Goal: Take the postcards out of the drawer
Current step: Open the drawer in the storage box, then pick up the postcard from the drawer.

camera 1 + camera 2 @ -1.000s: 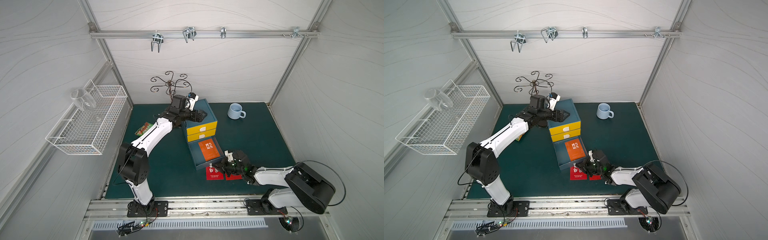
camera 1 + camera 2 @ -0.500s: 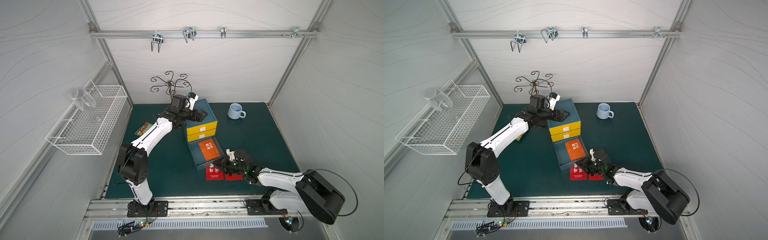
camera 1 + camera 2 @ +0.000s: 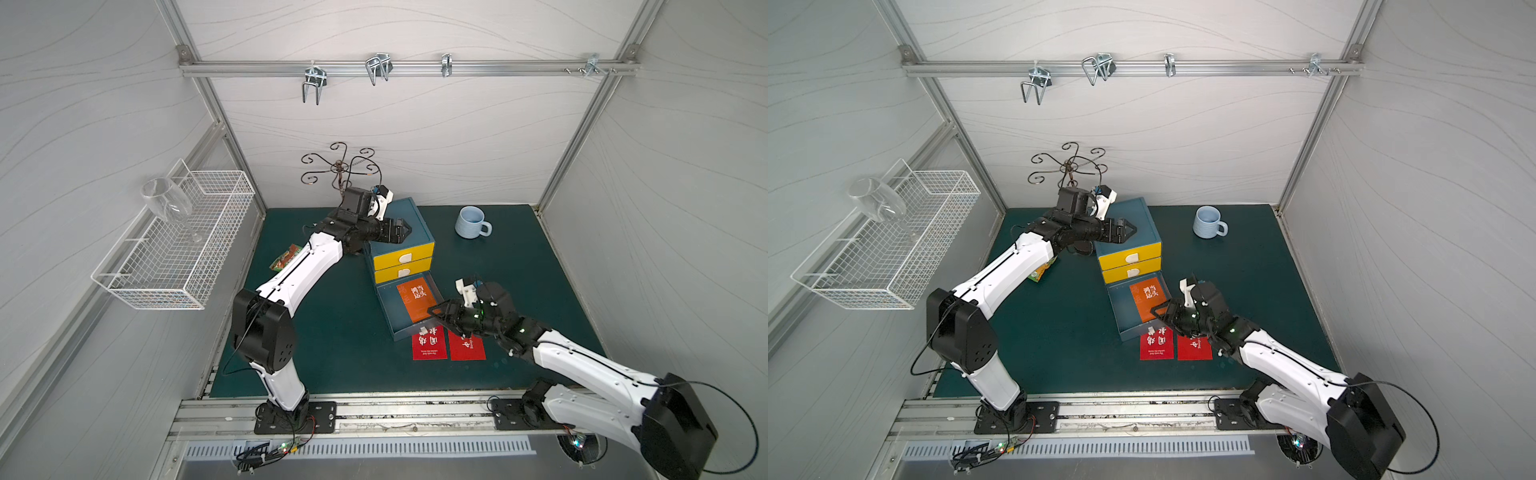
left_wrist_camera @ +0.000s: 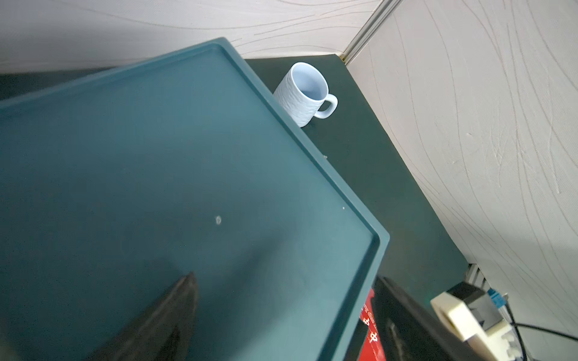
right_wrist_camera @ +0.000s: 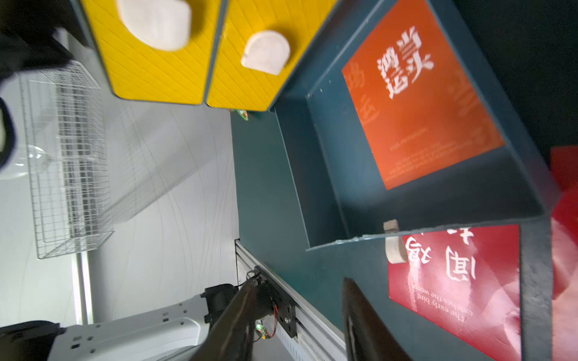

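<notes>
In both top views the left end effector [image 3: 405, 230] [image 3: 1129, 228] hovers over the cabinet [image 3: 411, 214] top, jaws apart and empty. The right end effector [image 3: 434, 311] [image 3: 1156, 311] hangs at the open drawer's [image 3: 384, 309] edge, partly open, gripping nothing. The orange card [image 3: 417, 300] lies in the drawer. Two red cards [image 3: 429, 348] [image 3: 467, 349] lie side by side on the bench [image 3: 332, 332], just in front of the drawer.

Left wrist: one finger [image 4: 169, 312] shows above the cabinet top and the other past its front edge, with a mug [image 4: 305, 93] beyond.

Right wrist: the fingers [image 5: 237, 312] are spread with only bench between them, and the orange card [image 5: 419, 103] lies flat in the drawer.

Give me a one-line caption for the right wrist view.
Open, empty right gripper near the pulled-out drawer, orange postcard inside, a red postcard outside on the mat.
</notes>
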Motion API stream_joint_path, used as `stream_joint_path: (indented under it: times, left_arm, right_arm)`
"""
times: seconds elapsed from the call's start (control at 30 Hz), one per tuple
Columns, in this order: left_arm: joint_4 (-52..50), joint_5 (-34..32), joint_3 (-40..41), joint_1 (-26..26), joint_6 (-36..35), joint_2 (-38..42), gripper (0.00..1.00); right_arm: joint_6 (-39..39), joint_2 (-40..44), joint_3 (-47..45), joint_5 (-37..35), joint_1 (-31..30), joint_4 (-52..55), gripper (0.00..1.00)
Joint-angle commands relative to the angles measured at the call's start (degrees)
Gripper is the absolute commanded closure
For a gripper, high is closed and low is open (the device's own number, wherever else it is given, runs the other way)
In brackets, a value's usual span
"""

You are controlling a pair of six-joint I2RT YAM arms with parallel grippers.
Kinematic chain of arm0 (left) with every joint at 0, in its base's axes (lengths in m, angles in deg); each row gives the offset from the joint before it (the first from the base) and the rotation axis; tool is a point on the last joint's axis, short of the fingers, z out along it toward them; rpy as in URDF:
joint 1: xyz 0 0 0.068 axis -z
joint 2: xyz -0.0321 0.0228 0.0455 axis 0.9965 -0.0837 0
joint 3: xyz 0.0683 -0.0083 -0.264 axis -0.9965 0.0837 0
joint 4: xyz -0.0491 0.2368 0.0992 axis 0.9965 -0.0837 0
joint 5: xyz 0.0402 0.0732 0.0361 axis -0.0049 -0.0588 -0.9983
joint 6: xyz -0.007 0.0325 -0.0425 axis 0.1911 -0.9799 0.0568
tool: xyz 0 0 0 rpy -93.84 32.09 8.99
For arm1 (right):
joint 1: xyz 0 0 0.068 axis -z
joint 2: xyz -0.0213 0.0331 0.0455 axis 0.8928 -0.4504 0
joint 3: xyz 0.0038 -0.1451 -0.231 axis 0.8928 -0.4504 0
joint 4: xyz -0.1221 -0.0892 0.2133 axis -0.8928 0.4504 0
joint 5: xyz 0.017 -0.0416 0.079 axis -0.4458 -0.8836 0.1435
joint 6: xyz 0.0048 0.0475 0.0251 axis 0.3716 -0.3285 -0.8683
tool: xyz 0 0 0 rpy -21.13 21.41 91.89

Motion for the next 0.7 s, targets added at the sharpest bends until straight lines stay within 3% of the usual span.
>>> stream_joint_path:
  times: [0.0,0.13,0.3,0.5,0.67]
  left_arm:
    - [-2.15,-2.97,1.85,0.28,4.91,6.86,0.08]
    - [-0.75,-6.81,9.49,2.98,8.92,13.86,0.08]
    - [-0.32,-12.38,18.12,8.68,18.09,18.75,0.08]
    - [0.92,-15.51,25.03,15.03,28.06,17.95,0.08]
    - [5.11,-15.37,29.45,16.48,34.89,16.02,0.08]
  right_arm:
    - [11.97,-1.06,4.51,1.34,4.35,14.19,0.56]
    - [21.27,-7.66,9.81,2.80,8.57,18.34,0.63]
    - [31.36,-17.26,16.23,-0.09,9.19,20.83,0.70]
    - [36.10,-24.05,19.86,-2.57,9.01,19.66,0.72]
    - [38.11,-27.45,21.30,-3.75,9.01,18.77,0.73]
